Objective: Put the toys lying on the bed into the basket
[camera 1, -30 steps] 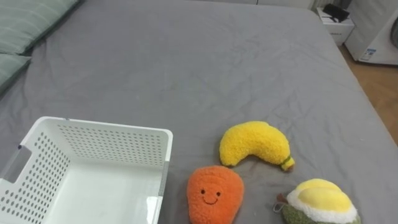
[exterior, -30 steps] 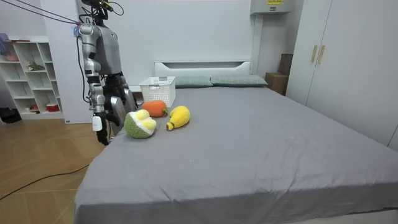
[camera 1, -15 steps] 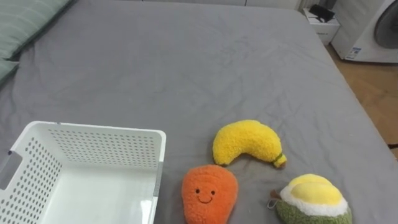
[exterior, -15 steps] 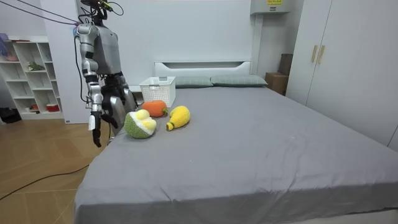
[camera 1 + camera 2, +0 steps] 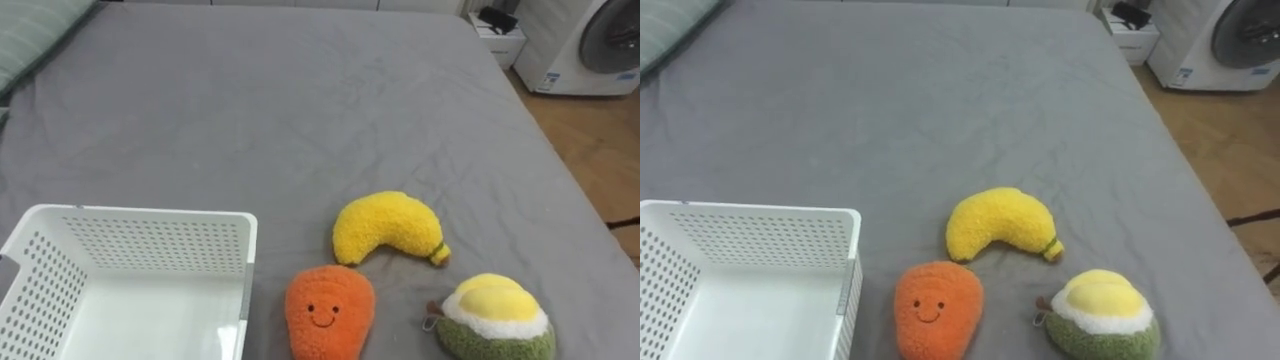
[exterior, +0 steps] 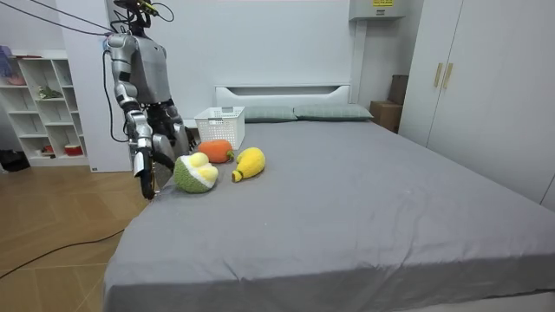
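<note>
Carrot, banana and avocado lie on the bed beside the basket — right hand at the bed's edge, open — a clumsy reach could push the avocado off.

Seen from the room, the robot beside the bed has a smooth silver-grey torso and upper arm, topped by a small dark head from which thin dark wires loop. Below the elbow, the arm nearer the bed's foot stays mostly silver-grey and ends in the dark right robot hand, and the waist is dark as well. Thin ropes, one reddish and one dark, run from its shoulders up and away from the bed, and a dark cable trails across the floor.
</note>
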Tool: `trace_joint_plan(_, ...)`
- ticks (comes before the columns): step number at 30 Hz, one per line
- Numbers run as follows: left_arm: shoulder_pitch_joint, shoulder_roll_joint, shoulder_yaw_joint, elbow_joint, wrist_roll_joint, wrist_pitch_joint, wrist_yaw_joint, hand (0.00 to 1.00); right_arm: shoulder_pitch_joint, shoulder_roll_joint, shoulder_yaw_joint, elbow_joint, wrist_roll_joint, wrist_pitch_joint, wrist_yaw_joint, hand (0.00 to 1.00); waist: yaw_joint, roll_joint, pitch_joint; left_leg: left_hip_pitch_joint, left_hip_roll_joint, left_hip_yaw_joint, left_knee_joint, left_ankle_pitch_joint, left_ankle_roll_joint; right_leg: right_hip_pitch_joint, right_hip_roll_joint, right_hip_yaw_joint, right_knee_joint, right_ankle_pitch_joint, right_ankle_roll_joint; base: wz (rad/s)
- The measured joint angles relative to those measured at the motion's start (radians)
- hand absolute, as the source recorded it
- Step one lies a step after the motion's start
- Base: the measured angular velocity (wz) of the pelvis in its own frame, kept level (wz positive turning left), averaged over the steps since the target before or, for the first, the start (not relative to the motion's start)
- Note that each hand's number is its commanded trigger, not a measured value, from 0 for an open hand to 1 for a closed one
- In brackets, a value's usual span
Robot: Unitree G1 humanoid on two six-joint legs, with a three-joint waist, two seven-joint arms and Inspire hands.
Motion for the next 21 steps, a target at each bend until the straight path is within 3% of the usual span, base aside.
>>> trace_joint_plan(13,-0.005,0.000,-0.068,-0.025,0.000,-0.001,0.003,0.00,-0.034,-0.002,0.097,-0.230,-0.006,-0.017,-0.085,0.00,0.011,0.005,0.0053,-0.018,0.000,0.003,0.002,0.000,0.000,-0.019,-0.001,-0.001,0.017,0.000,0.000,0.00)
trace_joint_plan(21,-0.006,-0.001,-0.079,-0.018,0.000,-0.001,0.001,0.00,-0.035,-0.002,0.141,-0.329,-0.163,-0.036,-0.076,0.00,0.019,0.015,0.0027,-0.017,0.000,0.004,0.002,0.000,0.000,-0.019,-0.001,-0.001,0.017,0.000,0.000,0.00)
